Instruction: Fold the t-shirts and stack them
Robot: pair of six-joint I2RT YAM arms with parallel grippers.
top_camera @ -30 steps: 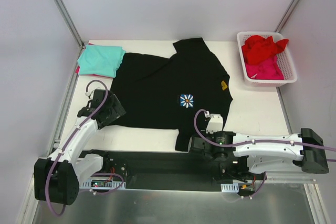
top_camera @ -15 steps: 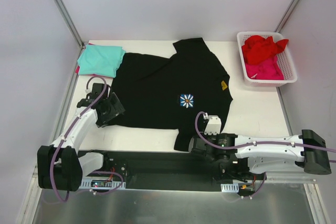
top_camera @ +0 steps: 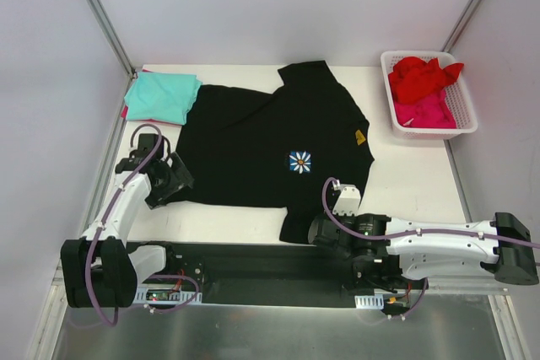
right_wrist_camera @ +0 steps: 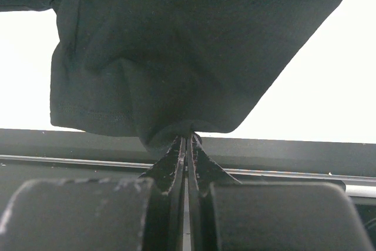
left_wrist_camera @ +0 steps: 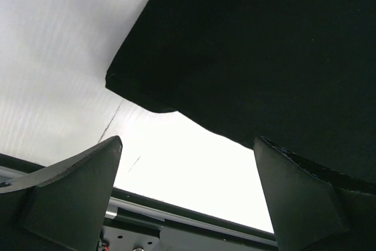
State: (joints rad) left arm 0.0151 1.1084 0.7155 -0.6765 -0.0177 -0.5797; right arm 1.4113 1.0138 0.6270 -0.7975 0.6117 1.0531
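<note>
Right gripper (right_wrist_camera: 187, 139): my jaws were pressed fully together, pinching a fold of the large black cloth t-shirt (right_wrist_camera: 194, 45) at its near sleeve. The cloth puckered into a small bunch right at my fingertips. The rest of the sleeve lay slack beyond the pinch. The pinch sat where the white tabletop (top_camera: 405, 179) meets the black strip (top_camera: 253, 263) along its near edge.

Left gripper (left_wrist_camera: 187, 148): my jaws were spread wide, with nothing between them. It was low over the tabletop at the shirt's near-left corner, and the hem corner lay just ahead of the fingers. The right finger (left_wrist_camera: 294, 198) overlapped the cloth edge in the wrist view; I could not tell whether it touched.

Black shirt: it was spread across the middle of the table, front up. The small white-and-blue flower print (top_camera: 299, 161) was visible, with a small yellow mark (top_camera: 360, 136) to its right.

Far-left corner: a folded teal t-shirt (top_camera: 160, 95) lay with the black shirt's far-left edge against it.

Far right: a white slotted plastic basket (top_camera: 439, 133) held a crumpled red t-shirt (top_camera: 422, 76) lying on a pink one (top_camera: 426, 110). It stood apart from the black shirt.
</note>
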